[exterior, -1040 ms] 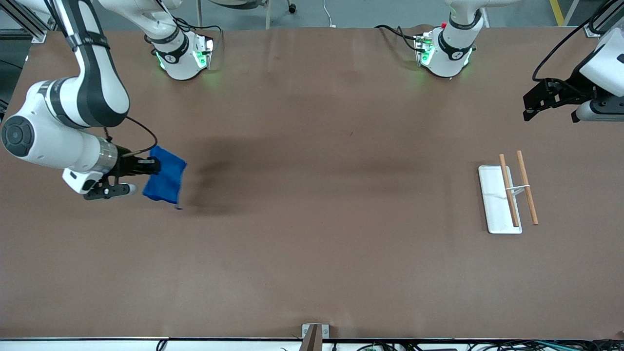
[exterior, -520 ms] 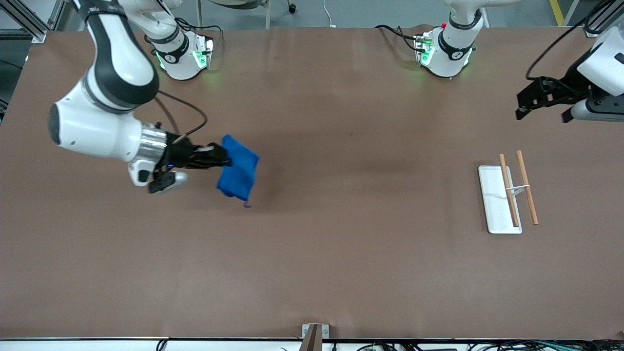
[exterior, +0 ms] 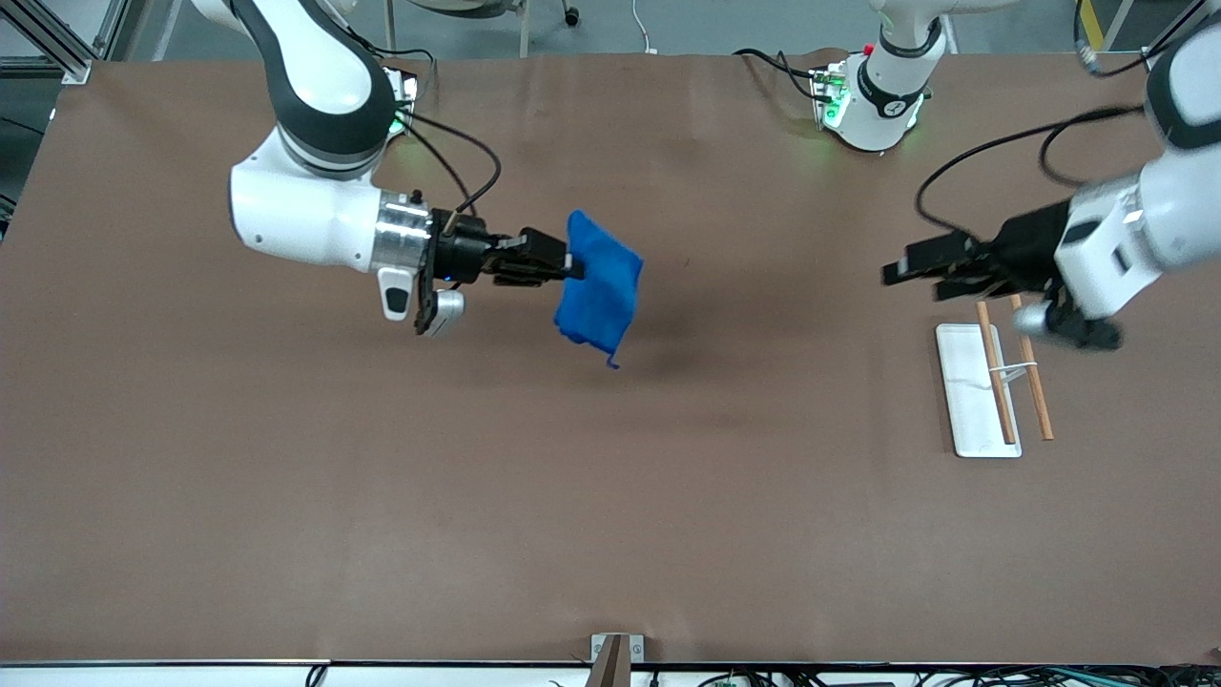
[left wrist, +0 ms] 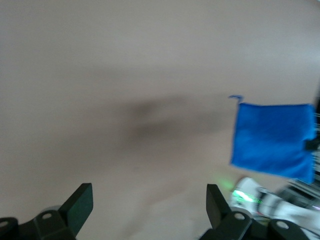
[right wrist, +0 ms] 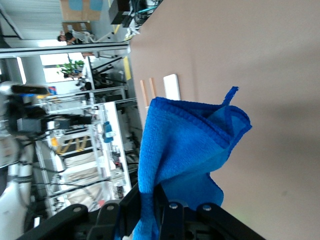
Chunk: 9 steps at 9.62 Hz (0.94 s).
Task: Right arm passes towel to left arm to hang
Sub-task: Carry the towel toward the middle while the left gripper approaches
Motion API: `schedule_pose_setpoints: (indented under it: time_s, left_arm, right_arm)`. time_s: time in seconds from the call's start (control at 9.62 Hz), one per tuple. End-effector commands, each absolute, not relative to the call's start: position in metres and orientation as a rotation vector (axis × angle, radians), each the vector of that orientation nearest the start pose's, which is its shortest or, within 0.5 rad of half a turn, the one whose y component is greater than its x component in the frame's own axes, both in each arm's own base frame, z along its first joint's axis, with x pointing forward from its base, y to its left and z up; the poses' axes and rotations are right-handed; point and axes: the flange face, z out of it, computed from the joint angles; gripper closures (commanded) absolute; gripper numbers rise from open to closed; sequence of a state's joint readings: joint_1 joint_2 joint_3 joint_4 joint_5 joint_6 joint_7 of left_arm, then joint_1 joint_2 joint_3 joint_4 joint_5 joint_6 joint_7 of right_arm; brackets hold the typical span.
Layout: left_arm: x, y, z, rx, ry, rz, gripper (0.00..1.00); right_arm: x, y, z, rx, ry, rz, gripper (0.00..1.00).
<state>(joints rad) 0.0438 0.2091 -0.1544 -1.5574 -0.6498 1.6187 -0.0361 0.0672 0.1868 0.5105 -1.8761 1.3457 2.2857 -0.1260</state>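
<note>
The blue towel [exterior: 599, 286] hangs in the air over the middle of the table, pinched at its upper edge by my right gripper [exterior: 569, 263], which is shut on it. In the right wrist view the towel [right wrist: 185, 150] droops from between the black fingers of the right gripper [right wrist: 152, 200], its corner loop sticking out. My left gripper [exterior: 916, 275] is open and empty over the table beside the rack, pointing toward the towel. In the left wrist view the towel [left wrist: 272, 137] shows well apart from the left gripper [left wrist: 149, 200], whose fingers [left wrist: 80, 202] stand wide.
A white rack base [exterior: 963, 401] with two wooden rods [exterior: 1033, 382] sits toward the left arm's end of the table, just under the left arm's wrist. Both arm bases glow green along the table's edge farthest from the front camera.
The right arm has carried the towel from its own end of the table toward the middle. The left arm has swung in from the table's edge to above the rack.
</note>
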Motion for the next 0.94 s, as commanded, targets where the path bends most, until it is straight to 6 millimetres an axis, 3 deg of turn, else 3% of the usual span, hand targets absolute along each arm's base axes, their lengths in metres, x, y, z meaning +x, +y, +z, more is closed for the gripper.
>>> schedule_pose_setpoints:
  time_s: [0.0,0.31,0.62,0.83]
  left_arm:
    - [0.621,-0.126,0.487,2.288,0.038,-0.332,0.0]
    - [0.603,-0.146,0.421,1.886,0.12,-0.406,0.0]
    - [0.597,-0.167,0.348,1.645,-0.012,-0.38,0.0]
    - [0.587,-0.193,0.313,1.437,-0.051,-0.374,0.0]
  right_arm:
    - [0.518,0.368,0.475,-1.842,0.241,0.116,1.0]
    - [0.51,0.381,0.476,-1.724,0.291,0.142,1.0]
    - [0.504,0.392,0.465,-1.626,0.301,0.115,1.0]
    - [0.504,0.396,0.455,-1.633,0.319,0.119,1.0]
